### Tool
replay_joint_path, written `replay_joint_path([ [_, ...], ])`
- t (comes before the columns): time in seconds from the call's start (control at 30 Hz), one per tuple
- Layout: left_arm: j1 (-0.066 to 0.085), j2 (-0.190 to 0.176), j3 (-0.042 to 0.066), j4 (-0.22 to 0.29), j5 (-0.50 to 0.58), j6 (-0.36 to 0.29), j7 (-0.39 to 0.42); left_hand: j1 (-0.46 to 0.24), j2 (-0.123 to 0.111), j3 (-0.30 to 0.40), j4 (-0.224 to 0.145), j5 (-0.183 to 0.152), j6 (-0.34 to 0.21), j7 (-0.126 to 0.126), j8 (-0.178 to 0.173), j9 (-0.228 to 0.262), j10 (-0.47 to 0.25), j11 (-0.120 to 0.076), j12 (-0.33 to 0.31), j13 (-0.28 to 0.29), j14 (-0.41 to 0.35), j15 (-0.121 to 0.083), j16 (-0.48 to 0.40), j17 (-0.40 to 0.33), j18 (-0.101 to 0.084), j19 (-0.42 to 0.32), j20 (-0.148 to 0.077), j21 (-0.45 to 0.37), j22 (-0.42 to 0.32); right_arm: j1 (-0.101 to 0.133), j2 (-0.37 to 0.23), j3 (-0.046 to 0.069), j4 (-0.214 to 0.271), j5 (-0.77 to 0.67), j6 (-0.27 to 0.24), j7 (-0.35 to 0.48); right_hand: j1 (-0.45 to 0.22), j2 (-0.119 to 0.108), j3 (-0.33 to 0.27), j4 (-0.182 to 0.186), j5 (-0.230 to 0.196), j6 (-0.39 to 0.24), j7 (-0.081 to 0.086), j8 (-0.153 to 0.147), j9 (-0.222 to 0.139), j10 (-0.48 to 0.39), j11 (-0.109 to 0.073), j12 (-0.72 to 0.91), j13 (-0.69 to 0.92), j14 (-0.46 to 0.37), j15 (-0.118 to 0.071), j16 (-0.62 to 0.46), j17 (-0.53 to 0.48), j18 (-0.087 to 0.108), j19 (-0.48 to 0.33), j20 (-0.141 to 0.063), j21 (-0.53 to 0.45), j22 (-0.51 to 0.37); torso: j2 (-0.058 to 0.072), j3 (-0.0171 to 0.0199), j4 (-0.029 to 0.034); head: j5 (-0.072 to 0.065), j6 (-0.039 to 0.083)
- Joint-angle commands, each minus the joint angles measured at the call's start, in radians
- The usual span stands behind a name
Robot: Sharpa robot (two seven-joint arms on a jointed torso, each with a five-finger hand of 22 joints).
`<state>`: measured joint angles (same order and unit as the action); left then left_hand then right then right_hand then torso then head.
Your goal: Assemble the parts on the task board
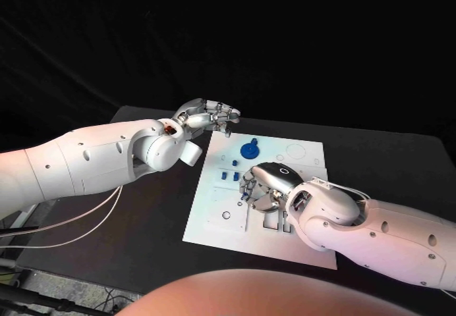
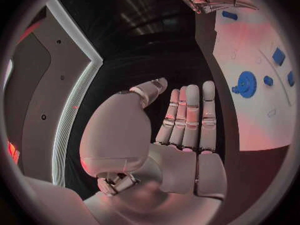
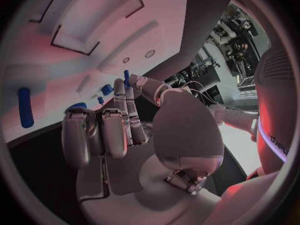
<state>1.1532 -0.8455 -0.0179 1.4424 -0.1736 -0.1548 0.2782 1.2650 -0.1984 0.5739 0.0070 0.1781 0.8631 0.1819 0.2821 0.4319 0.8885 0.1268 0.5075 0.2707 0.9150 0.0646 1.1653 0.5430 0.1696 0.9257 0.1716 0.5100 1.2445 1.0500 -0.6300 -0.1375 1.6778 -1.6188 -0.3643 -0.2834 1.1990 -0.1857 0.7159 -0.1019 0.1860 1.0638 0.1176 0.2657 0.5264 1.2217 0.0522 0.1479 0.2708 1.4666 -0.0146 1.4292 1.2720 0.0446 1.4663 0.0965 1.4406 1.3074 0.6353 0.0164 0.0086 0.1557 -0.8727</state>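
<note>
The white task board (image 1: 285,227) lies in the middle of the black table. A round blue gear (image 1: 250,149) sits on its far part, with small blue parts (image 1: 226,176) just nearer. My right hand (image 1: 264,189) hovers low over the board's middle; in the right wrist view (image 3: 119,135) two fingers curl in, the others stretch out, and the fingertips hold a small blue peg. A blue peg (image 3: 26,107) lies on the board beyond it. My left hand (image 1: 206,117) hangs raised off the board's far left corner, fingers straight and empty (image 2: 187,120). The gear (image 2: 247,83) lies off to its side.
Cut-out slots (image 1: 275,222) and small round holes (image 1: 228,215) mark the board's near half. A round recess (image 1: 296,151) lies at its far right. Bare black table (image 1: 142,217) stretches left of the board. Thin cables (image 1: 85,227) hang under my left arm.
</note>
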Motion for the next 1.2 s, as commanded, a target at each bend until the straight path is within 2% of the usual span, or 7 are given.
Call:
replay_joint_path([
  [0.03,0.0,0.003,0.001,0.003,-0.002,0.002,0.009,0.003,0.001,-0.006,0.002,0.004,-0.008,-0.001,0.001,0.0,0.001,0.002,-0.004,-0.001,0.006,0.001,-0.005,-0.001,0.011,0.005,0.001,0.003,0.0,-0.006,0.005,-0.001,-0.005,-0.014,0.014,0.012,-0.002,0.007,0.005,0.003,0.005,-0.003,-0.001,0.001,0.001,0.0,0.003,-0.004,0.001,0.042,-0.005,0.001,-0.001,-0.013,0.039,-0.009,-0.005,0.222,0.001,0.0001,-0.0009,0.005,0.0],
  [0.53,0.0,0.003,0.001,0.004,-0.004,0.004,0.009,0.003,0.001,-0.006,0.002,0.004,-0.008,-0.001,0.001,0.0,0.001,0.002,-0.004,-0.001,0.006,0.001,-0.005,-0.001,0.011,0.005,0.001,0.003,0.0,-0.025,0.022,-0.003,-0.025,-0.023,0.03,0.015,-0.002,0.007,0.005,0.003,0.006,-0.004,0.0,0.0,0.002,0.0,0.003,-0.005,0.001,0.042,-0.005,0.0,-0.002,-0.013,0.04,-0.009,-0.005,0.222,0.001,0.0008,0.0,0.014,0.0],
  [0.67,0.0,0.003,0.001,0.004,-0.004,0.004,0.008,0.003,0.001,-0.006,0.002,0.004,-0.008,-0.001,0.001,0.0,0.001,0.002,-0.004,-0.001,0.006,0.001,-0.005,-0.001,0.011,0.005,0.001,0.003,0.0,-0.028,0.026,-0.004,-0.031,-0.026,0.033,0.014,-0.003,0.007,0.005,0.003,0.007,-0.006,0.0,0.0,0.002,-0.001,0.004,-0.007,0.001,0.042,-0.004,0.0,-0.003,-0.013,0.039,-0.009,-0.006,0.222,0.0,-0.0002,-0.0015,0.017,0.0],
  [1.03,0.0,0.002,0.001,0.004,-0.005,0.007,0.006,0.003,0.001,-0.007,0.003,0.005,-0.011,-0.001,0.003,0.0,0.0,0.003,-0.005,-0.003,0.006,0.002,-0.005,-0.002,0.011,0.005,0.002,0.003,-0.001,-0.034,0.037,-0.004,-0.05,-0.046,0.039,0.002,-0.003,0.007,0.004,0.002,0.007,-0.007,0.001,-0.001,0.003,-0.001,0.004,-0.009,0.001,0.042,-0.004,0.0,-0.002,-0.013,0.039,-0.009,-0.007,0.221,0.001,0.0007,-0.0005,0.019,0.0],
  [1.2,0.001,0.002,0.001,0.004,-0.006,0.008,0.004,0.003,0.001,-0.007,0.003,0.005,-0.011,-0.001,0.003,0.0,0.0,0.003,-0.005,-0.003,0.006,0.002,-0.005,-0.002,0.011,0.005,0.002,0.003,-0.001,-0.035,0.041,-0.004,-0.053,-0.053,0.047,0.001,-0.003,0.007,0.004,0.002,0.007,-0.007,0.001,-0.001,0.003,-0.001,0.004,-0.009,0.001,0.042,-0.004,0.0,-0.002,-0.013,0.039,-0.009,-0.007,0.221,0.0,-0.0001,-0.0011,0.018,0.0],
])
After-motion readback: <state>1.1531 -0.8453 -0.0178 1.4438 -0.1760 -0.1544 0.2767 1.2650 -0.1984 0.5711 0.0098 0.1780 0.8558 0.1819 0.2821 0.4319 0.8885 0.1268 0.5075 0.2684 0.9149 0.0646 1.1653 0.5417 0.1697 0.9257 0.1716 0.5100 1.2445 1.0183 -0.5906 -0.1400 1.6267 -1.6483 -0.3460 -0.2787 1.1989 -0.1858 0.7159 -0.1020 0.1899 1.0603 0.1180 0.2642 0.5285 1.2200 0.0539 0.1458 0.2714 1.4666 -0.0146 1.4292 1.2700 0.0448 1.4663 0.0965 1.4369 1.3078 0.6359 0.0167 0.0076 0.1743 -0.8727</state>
